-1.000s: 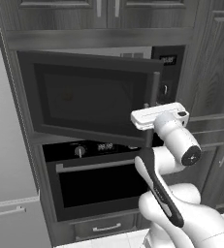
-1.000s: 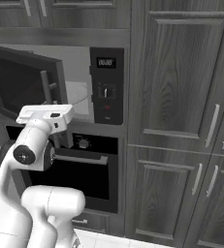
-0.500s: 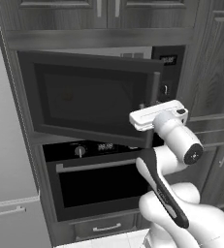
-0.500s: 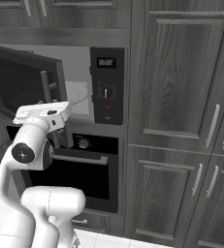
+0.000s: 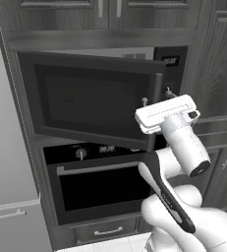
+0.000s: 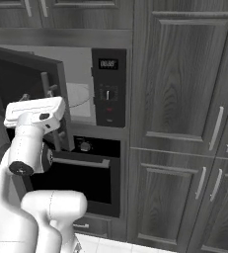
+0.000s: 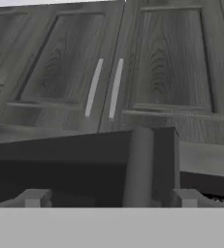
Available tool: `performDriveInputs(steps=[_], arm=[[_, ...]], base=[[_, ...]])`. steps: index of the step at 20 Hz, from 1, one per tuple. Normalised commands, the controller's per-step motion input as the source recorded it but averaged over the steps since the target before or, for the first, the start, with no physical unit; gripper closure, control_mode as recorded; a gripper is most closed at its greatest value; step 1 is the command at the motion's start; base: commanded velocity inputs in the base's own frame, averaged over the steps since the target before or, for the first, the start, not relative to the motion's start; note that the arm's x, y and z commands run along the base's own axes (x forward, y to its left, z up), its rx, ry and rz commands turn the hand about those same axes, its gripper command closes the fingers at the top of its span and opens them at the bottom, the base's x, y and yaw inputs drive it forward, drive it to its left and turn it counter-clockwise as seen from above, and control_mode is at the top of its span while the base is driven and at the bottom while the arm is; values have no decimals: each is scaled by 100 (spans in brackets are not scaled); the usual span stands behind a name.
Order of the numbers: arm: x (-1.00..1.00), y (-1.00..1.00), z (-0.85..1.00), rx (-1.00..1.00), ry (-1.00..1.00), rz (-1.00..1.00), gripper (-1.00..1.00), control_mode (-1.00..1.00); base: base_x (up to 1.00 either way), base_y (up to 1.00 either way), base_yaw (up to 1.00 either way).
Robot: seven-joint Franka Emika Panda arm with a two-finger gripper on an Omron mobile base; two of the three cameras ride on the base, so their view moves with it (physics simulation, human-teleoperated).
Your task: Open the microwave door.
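The microwave door (image 5: 90, 101), a dark panel with a glass window, hangs partly open, hinged on its left. Its slim vertical bar handle (image 5: 157, 101) runs down the free edge. My gripper (image 5: 156, 97) is open and straddles that handle, one finger on each side. In the hand view the handle (image 7: 138, 167) rises between the fingertips (image 7: 186, 197), nearer the right one, with gaps on both sides. The microwave (image 6: 109, 89) shows its black control strip with display and knob, and a pale interior (image 6: 78, 96) behind the door (image 6: 17, 84). My gripper (image 6: 39, 94) is at the door's edge.
A black oven (image 5: 100, 182) with a horizontal silver bar sits directly below the microwave. The pale grey fridge (image 5: 7, 147) stands at the left. Dark wood cabinet doors (image 6: 184, 99) with bar handles fill the right side and run above (image 7: 94, 87).
The door is still partly open with my hand at its handle. About as much of the pale interior shows beside the control strip as before.
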Motion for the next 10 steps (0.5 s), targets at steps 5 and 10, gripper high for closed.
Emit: performDriveInputs(steps=[5, 10], arm=[[-73, -92, 53, 9, 16, 1, -100, -100], [-45, -100, 18, 16, 30, 16, -100, -100]], base=[[0, 0, 0], [0, 0, 0]])
